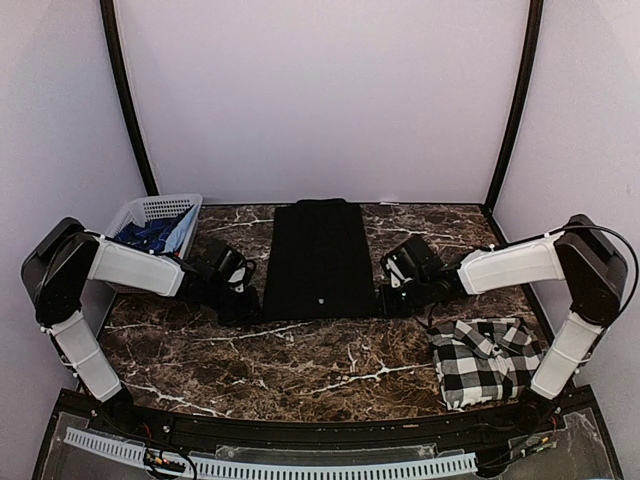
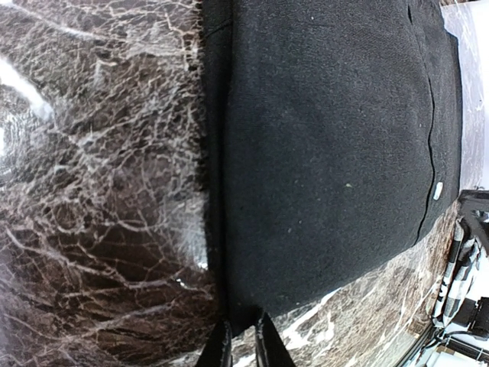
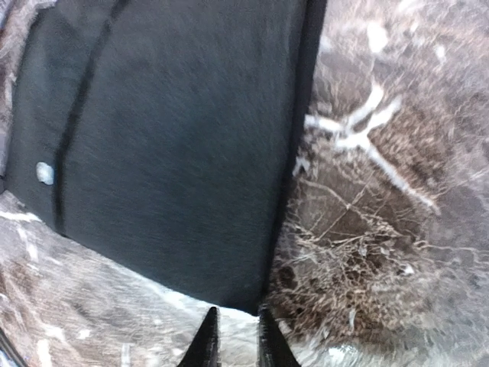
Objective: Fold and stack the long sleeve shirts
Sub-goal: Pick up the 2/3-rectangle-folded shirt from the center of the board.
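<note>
The black shirt (image 1: pixel 318 258) lies flat in the middle of the table, folded into a long rectangle; one white button (image 3: pixel 45 173) shows. My left gripper (image 1: pixel 240 300) is at its near-left corner, and in the left wrist view the fingers (image 2: pixel 243 348) are closed narrowly with the corner of the black shirt (image 2: pixel 328 153) between them. My right gripper (image 1: pixel 386 297) is at the near-right corner. Its fingers (image 3: pixel 235 344) stand slightly apart with bare table between them, and the black shirt's (image 3: pixel 176 153) corner ends just ahead of the tips. The checked shirt (image 1: pixel 487 358) lies folded at front right.
A white lattice basket (image 1: pixel 150 210) holding blue cloth stands at the back left, behind my left arm. The dark marble table (image 1: pixel 300 370) runs to the front edge. Purple walls close in the back and both sides.
</note>
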{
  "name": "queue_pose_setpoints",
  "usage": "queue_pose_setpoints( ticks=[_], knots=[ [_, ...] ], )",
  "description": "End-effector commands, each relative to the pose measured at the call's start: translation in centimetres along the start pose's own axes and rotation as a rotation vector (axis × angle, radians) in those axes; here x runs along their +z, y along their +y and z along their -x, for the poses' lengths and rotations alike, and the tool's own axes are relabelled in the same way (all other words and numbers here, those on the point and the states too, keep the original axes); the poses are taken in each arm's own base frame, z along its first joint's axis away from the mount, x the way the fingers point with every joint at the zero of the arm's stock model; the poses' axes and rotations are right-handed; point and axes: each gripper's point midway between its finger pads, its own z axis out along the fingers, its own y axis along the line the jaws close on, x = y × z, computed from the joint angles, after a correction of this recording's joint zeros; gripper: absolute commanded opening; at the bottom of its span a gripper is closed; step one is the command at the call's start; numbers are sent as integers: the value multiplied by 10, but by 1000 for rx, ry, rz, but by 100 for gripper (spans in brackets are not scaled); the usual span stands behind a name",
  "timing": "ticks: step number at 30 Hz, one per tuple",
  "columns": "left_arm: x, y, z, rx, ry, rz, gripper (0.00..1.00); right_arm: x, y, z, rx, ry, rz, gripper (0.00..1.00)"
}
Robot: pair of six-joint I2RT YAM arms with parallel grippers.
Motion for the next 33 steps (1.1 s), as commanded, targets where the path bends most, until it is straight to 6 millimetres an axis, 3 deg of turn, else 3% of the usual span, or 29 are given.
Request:
queue_pose_setpoints(
  ticks=[1,15,33],
  knots=[
    [4,6,-8,-5,29,35,11,-23,11,29,9,-109,24,23],
    [0,6,-7,1,26,41,9,6,-7,14,29,-19,-67,23],
    [-1,6,-8,-2,18,35,8,14,-4,-12,49,30,-61,21]
  ],
)
